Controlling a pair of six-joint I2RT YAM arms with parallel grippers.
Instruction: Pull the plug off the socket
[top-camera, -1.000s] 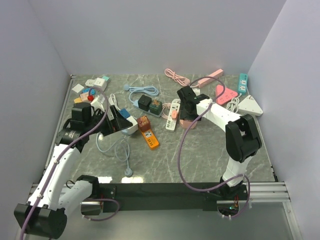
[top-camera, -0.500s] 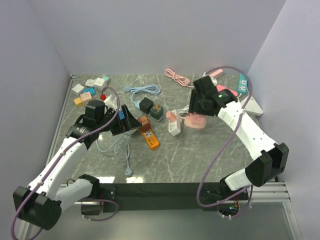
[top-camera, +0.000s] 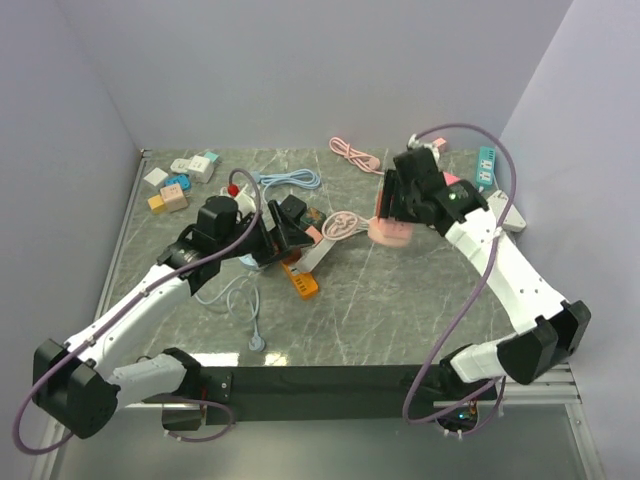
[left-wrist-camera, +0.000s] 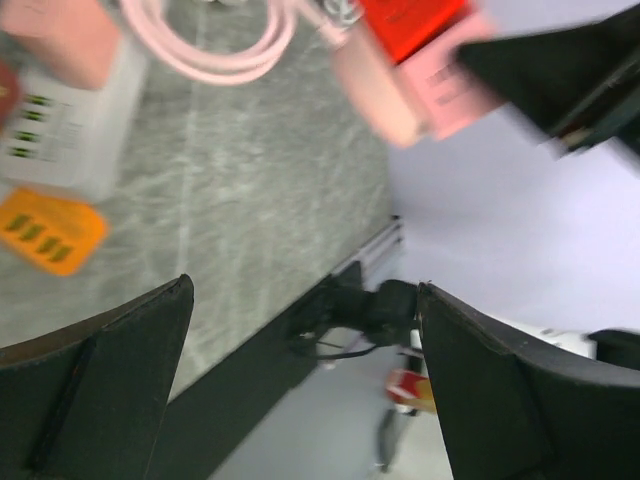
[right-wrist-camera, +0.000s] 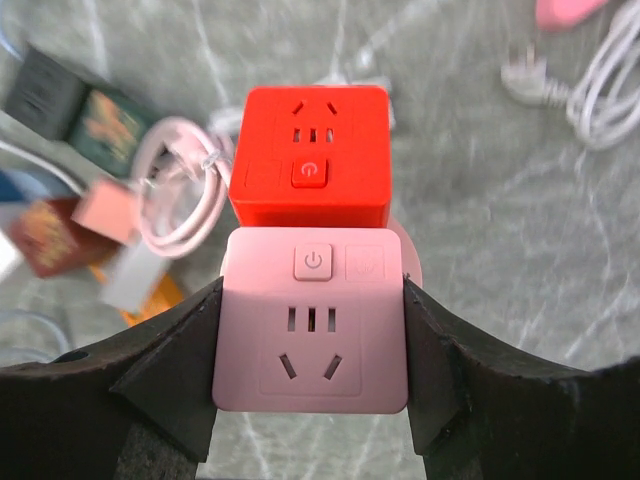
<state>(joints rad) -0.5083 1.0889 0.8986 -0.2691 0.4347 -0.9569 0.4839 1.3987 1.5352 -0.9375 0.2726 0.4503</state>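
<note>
My right gripper (right-wrist-camera: 312, 400) is shut on a pink cube socket (right-wrist-camera: 312, 335), with a red cube socket (right-wrist-camera: 310, 155) joined to its far side. In the top view this gripper (top-camera: 393, 212) holds the pink cube (top-camera: 388, 234) at the table's middle back. A coiled pink cable (top-camera: 343, 224) runs left from it to a pink plug (right-wrist-camera: 105, 210) seated in a white power strip (top-camera: 313, 256). My left gripper (top-camera: 283, 237) is open and empty just left of that strip. The blurred left wrist view shows the strip (left-wrist-camera: 60, 130) beyond the wide-apart fingers.
An orange strip (top-camera: 300, 280) lies by the white one. Black and dark green cubes (top-camera: 292, 208) sit behind my left gripper. Several small cubes (top-camera: 175, 185) are at the back left. Pink, teal (top-camera: 486, 165) and white strips crowd the back right. A light blue cable (top-camera: 240, 295) trails toward the front.
The left gripper has moved right, toward the white strip. The white strip with the pink plug and coiled cable has slid left. The right gripper keeps its hold on the pink cube.
</note>
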